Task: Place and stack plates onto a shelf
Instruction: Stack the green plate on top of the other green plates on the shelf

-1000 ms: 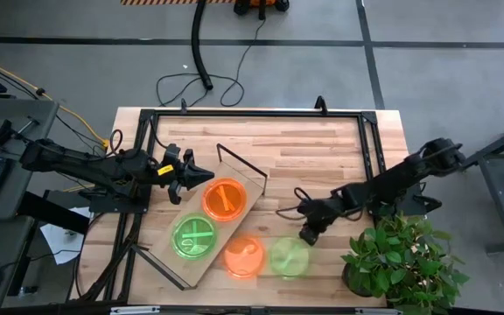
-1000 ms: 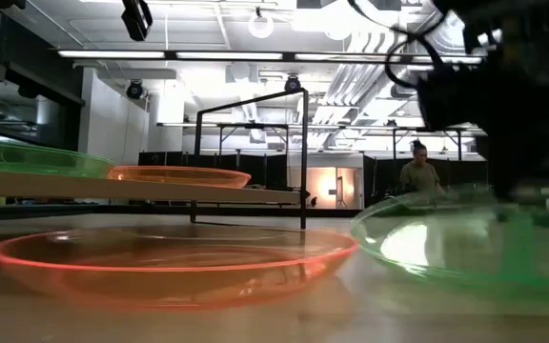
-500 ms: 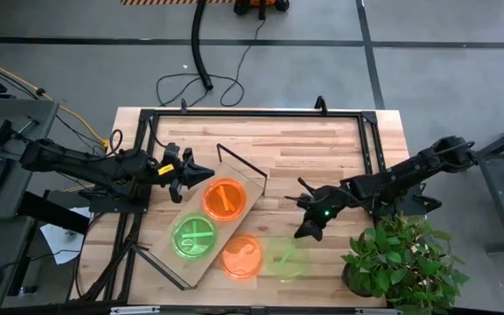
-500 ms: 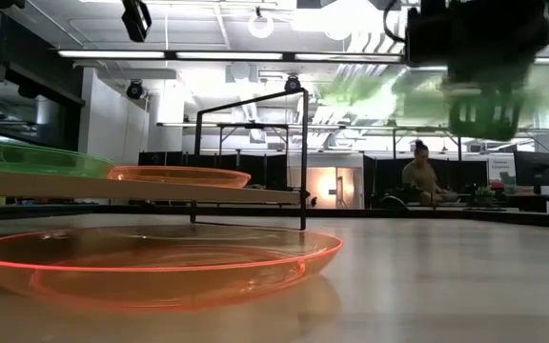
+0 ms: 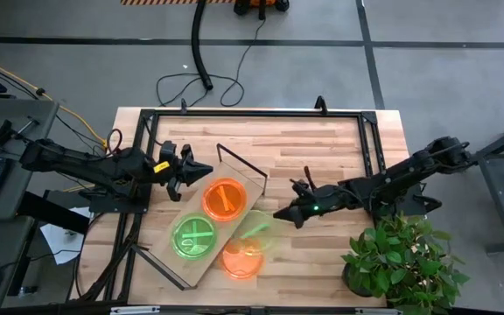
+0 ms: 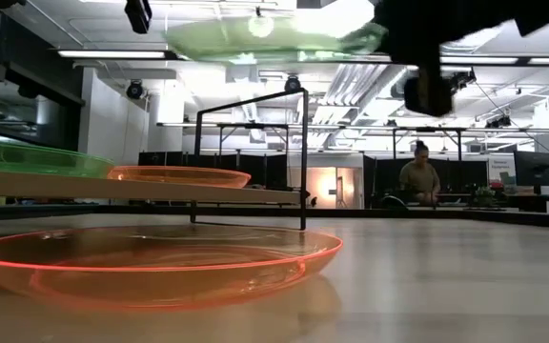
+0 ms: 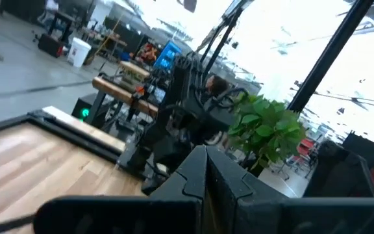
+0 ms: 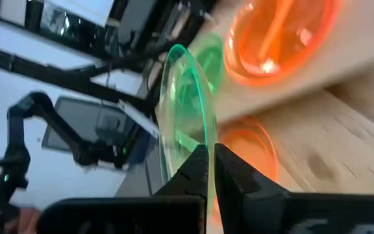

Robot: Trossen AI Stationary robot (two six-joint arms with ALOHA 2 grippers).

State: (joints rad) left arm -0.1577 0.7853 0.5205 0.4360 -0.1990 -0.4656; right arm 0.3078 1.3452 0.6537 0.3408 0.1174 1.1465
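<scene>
My right gripper [image 5: 280,214] is shut on a neon green plate [image 5: 256,230], carried in the air [image 6: 274,40] beside the shelf's right side. The shelf [image 5: 234,223] is a light-wood board lying aslant on the table, with an orange plate [image 5: 224,199] and a green plate [image 5: 193,236] resting on it. Another orange plate [image 5: 243,260] sits on the tabletop [image 6: 155,262] under the raised one. My left gripper [image 5: 201,172] is shut and hovers at the shelf's far left end, touching nothing. My right gripper pinches the green plate's rim [image 8: 199,140] between its two fingers [image 8: 197,170], on the plate's right-hand side. The fingers come from the table's right, about level. The plate is lifted clear, sticking out beyond the fingertips toward the shelf.
A potted plant [image 5: 401,258] stands at the table's near right corner. A black tube frame [image 5: 261,114] runs along the far edge and sides. The shelf's black wire end frame [image 6: 255,157] stands upright. A person [image 6: 419,176] sits far off in the room.
My right gripper has lifted the green plate off the table's near right area and carried it up and left toward the shelf. The plate has gone from resting beside the orange plate to hanging high over it. The orange plate on the table has shifted slightly left.
</scene>
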